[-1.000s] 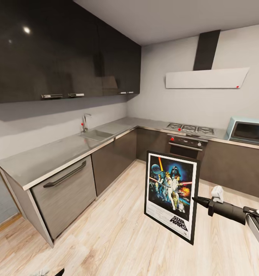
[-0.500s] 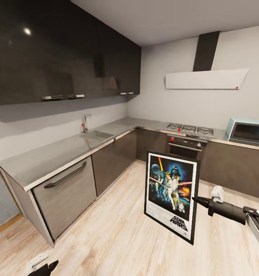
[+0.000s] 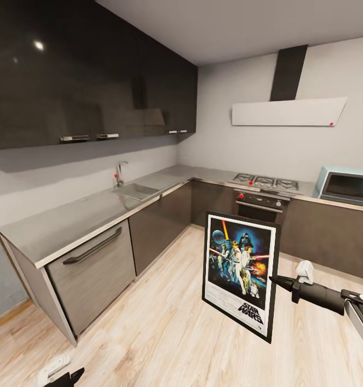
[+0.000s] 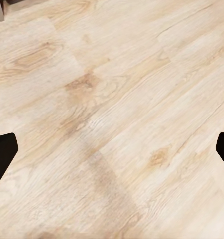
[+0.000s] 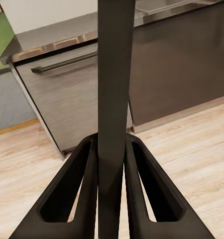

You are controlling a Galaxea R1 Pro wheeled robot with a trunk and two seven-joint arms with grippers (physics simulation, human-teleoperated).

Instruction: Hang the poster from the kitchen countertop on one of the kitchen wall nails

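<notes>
Upright, the poster (image 3: 240, 274) pinched edge-on in the right tool (image 5: 111, 149); left tool (image 4: 112, 149) spread above wooden floor (image 4: 117, 99).

head high, kitchenward; wrists near floor (image 4: 112, 119)

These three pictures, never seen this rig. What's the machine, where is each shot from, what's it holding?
It is a simulated wheeled robot with two arms, steered by a person. The wide shot comes from its head camera, looking into a kitchen with a grey metal countertop, a sink, a hob and a microwave. The right gripper holds the poster upright by its edge, above the wooden floor. The right wrist camera looks along that gripper's two fingers, which pinch the poster's dark frame edge-on. The left wrist camera points down at the floor, with the left gripper open, its dark fingertips at each side of the picture. The poster is off the countertop and not yet hung.
</notes>
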